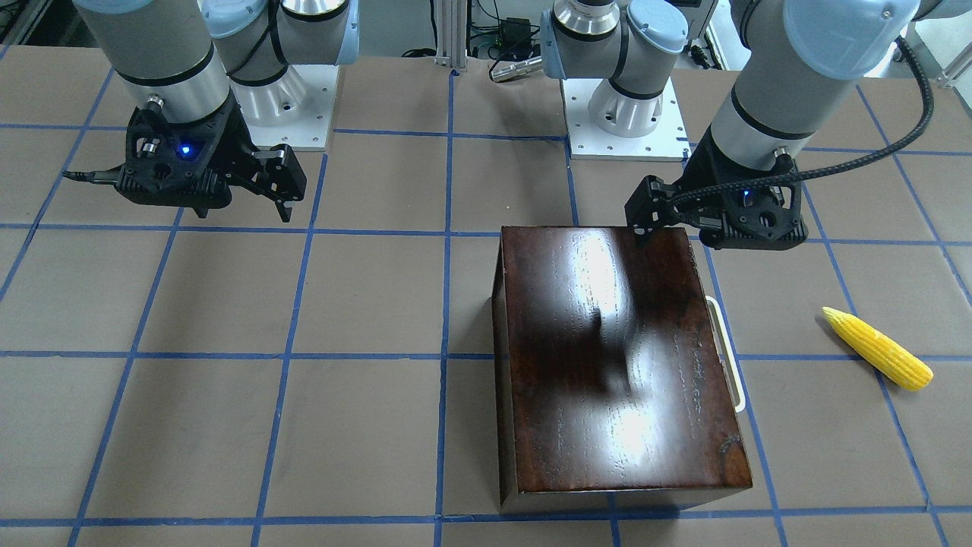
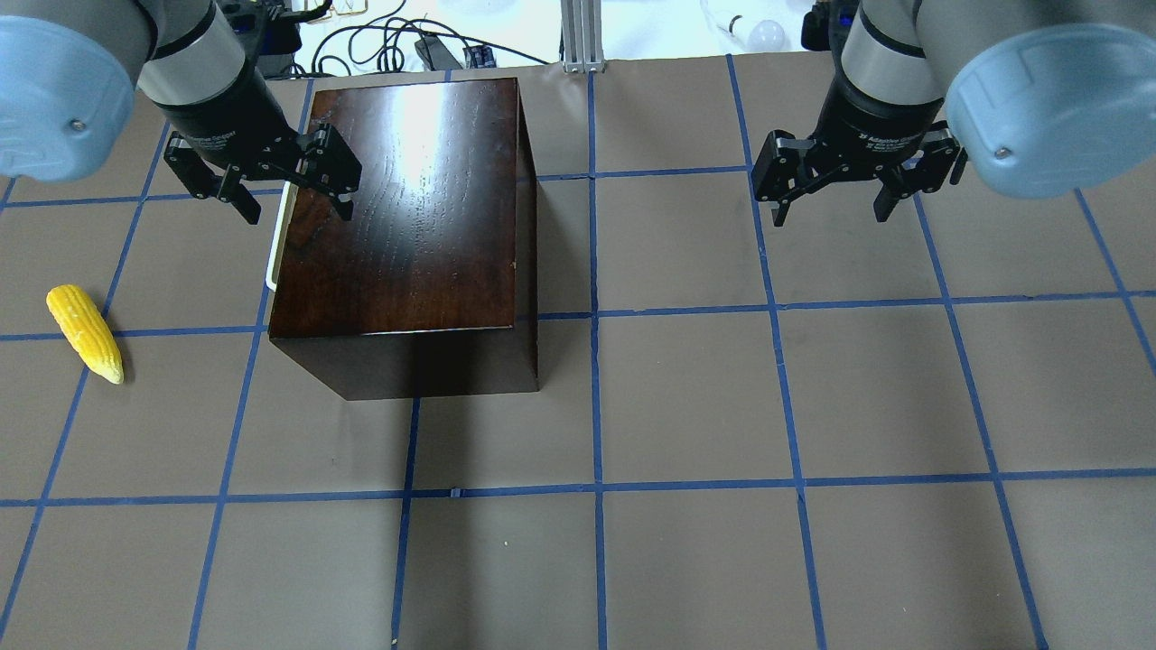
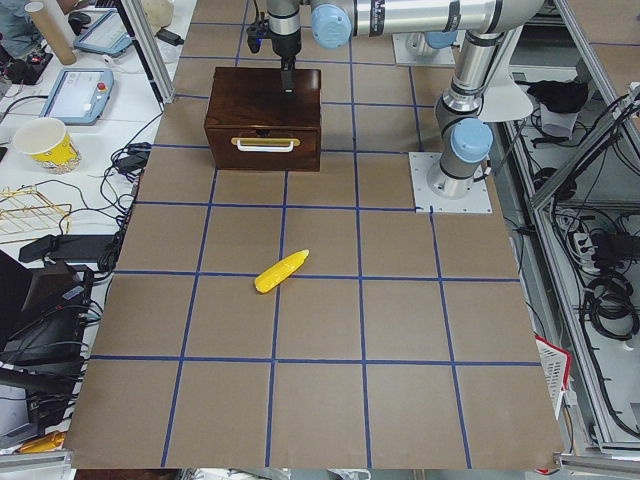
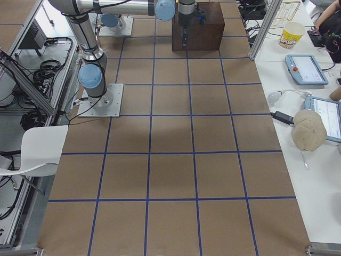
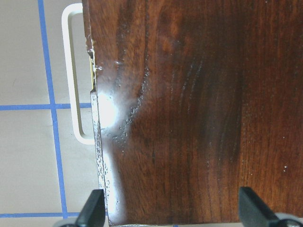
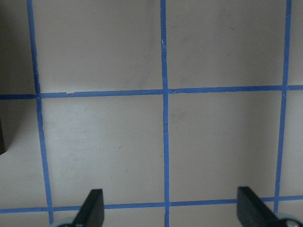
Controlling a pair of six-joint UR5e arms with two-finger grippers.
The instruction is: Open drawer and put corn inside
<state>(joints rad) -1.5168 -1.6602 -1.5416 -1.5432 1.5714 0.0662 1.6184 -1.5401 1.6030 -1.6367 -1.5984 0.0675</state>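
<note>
- The left hand [image 2: 296, 209] is hanging with its fingers spread wide and is gripping nothing; it is hovering above the top of the box [image 2: 406, 208], over the edge on the drawer side.
- The wrist view is showing the white handle [image 5: 75, 71] just off to one side of that hand, not between its fingers, so no grasp is being made.
- The drawer [image 3: 263, 150] is sitting fully shut, its dark front flush with the box and none of the pale tray showing.
- The corn [image 2: 84, 332] is lying on the table [image 2: 722, 406] on the robot's left, well apart from the box and untouched.
- The right hand [image 2: 833, 212] is also gaping wide and empty, hovering over bare table well apart from the box.
- Judging by this, the task is only beginning: taking the handle, pulling the drawer out, fetching the corn and laying it inside are all waiting to be done.
</note>
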